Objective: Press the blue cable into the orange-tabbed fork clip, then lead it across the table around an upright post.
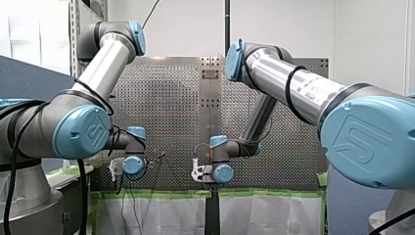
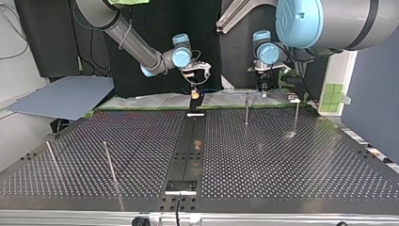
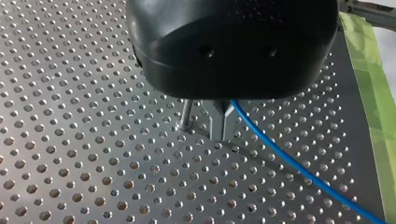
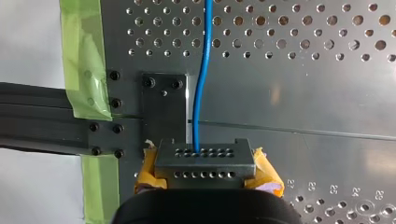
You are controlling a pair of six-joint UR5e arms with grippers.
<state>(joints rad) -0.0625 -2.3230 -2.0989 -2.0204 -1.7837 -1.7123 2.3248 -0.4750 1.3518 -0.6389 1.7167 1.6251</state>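
Blue cable point(image 4: 201, 84): thin, round, smooth-skinned, one even bright blue with a slight sheen, no markings to be seen. Sits at the table point(image 4: 303, 93) edge lined with green tape point(image 4: 84, 70), about the middle of that edge, beside the dark plate point(image 4: 163, 112) bolted there. Runs almost straight ahead from my right gripper point(image 4: 205, 163), out over the perforated surface. Disappears at the grey, hole-dotted fingers point(image 4: 205, 154), pressed together and seemingly pinching it; yellow pads point(image 4: 267, 176) at both sides. Farther along the same edge, pinched by my left gripper point(image 3: 223, 125), metal fingers closed on it. Leaves at their side, curves gently and heads off across the holes toward the tape. Just beside those fingers, apart from the cable: thin upright post point(image 3: 187, 114). From across the table, both grippers low over the taped edge, near each other.
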